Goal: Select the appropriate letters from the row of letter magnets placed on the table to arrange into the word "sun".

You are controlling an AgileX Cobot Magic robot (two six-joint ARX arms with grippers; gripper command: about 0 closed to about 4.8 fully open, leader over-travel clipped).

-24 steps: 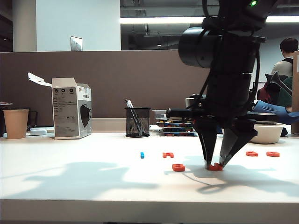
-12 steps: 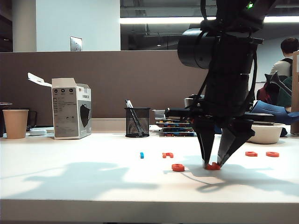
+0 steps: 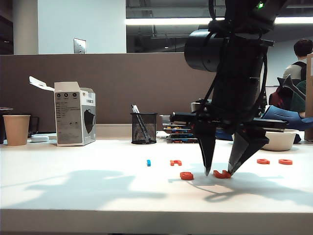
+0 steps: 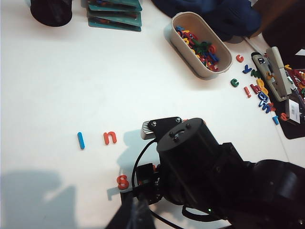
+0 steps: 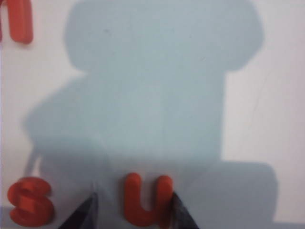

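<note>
Three orange-red letters lie on the white table (image 3: 73, 196): the s (image 3: 186, 176), the u (image 3: 222, 174) just right of it, and the n (image 3: 176, 162) further back beside a blue magnet (image 3: 148, 162). My right gripper (image 3: 218, 172) points down over the u, open, its fingertips at table level. In the right wrist view the u (image 5: 145, 200) lies flat between the fingers (image 5: 86, 212); one tip is at its side, the other stands apart. The s (image 5: 29, 200) is beside it. My left gripper (image 4: 135, 215) is high above the table.
Two more orange-red letters (image 3: 263, 161) lie to the right. At the back stand a paper cup (image 3: 16, 129), a white box (image 3: 75, 113), a mesh pen holder (image 3: 144, 128), stacked cards and a bowl of letters (image 4: 200, 45). A brown partition runs behind.
The right gripper's jaws have spread apart and let go of the u, which now lies on the table next to the s. The arm has stayed in place.
</note>
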